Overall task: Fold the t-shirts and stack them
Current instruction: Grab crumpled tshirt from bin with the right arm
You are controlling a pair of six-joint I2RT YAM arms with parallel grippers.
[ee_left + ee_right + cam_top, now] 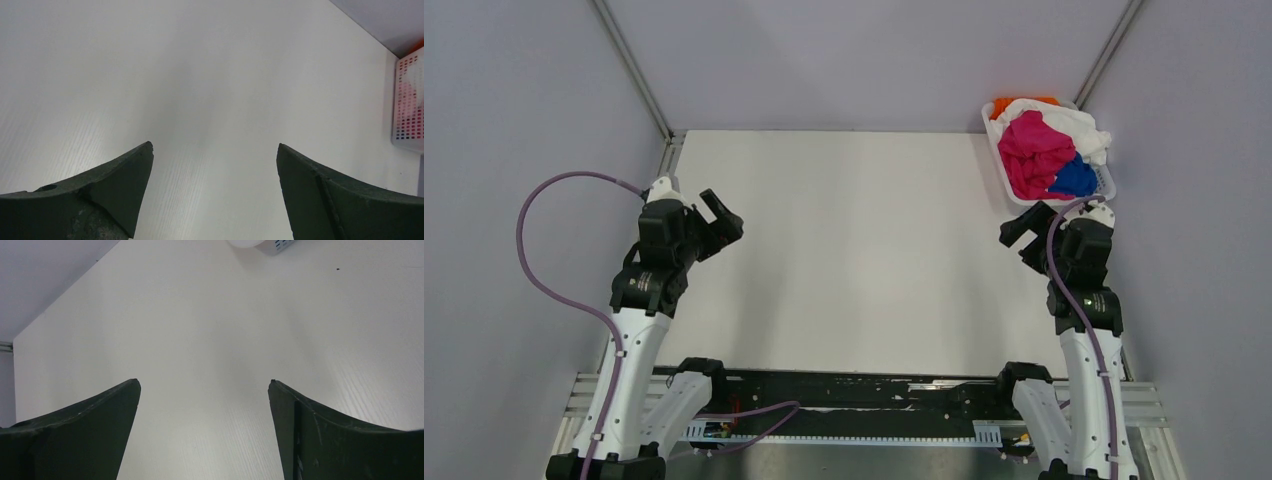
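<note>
Logged the t-shirts (pixel 1052 150) heaped in the white slotted basket (pixel 1108 184) at the table's far right corner: magenta shirt (pixel 1034 150) on top, blue shirt (pixel 1076 180) at the near side, white shirt (pixel 1079 124) behind, orange shirt (pixel 1008 104) peeking at the far rim. Expect light, limp, crumpled cloth, likely to drag neighbours out when lifted. Judged best to pinch a raised magenta fold, clear of the basket wall. Found left gripper (pixel 724 218) over the table's left edge, jaws spread wide, empty. Found right gripper (pixel 1022 225) just short of the basket, likewise spread and empty. Noted broad bare table (pixel 854 250) between the grippers for spreading. Noted side walls (pixel 1194 300) close to both table edges.
</note>
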